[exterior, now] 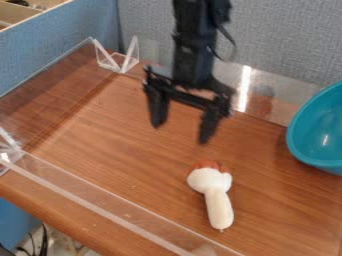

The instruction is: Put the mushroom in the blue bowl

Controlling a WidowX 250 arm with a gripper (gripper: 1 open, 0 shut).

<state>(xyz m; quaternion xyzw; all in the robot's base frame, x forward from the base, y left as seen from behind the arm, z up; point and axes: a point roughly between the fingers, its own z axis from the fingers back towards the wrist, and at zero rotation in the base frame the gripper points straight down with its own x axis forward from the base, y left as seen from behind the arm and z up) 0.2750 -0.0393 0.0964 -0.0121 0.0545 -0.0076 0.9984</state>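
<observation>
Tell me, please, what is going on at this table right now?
A single robot arm is working over a wooden table. Its gripper points down with the jaws open and holds nothing, hanging above and behind a cream toy mushroom that lies on its side. The blue bowl waits at the right edge, with the mushroom not yet in it.

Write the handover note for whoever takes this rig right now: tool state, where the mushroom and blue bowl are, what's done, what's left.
Tool: open, empty, pointing straight down, hanging above the wooden table, up and left of the mushroom in the camera view.
Mushroom: lying on its side near the table's front edge, reddish mark at the cap end, untouched.
Blue bowl: at the right edge of the picture, partly cut off; the part in view holds nothing.
Done: no grasp so far.
Left: lower over the mushroom, close on it, lift, carry right to the bowl, release inside.
</observation>
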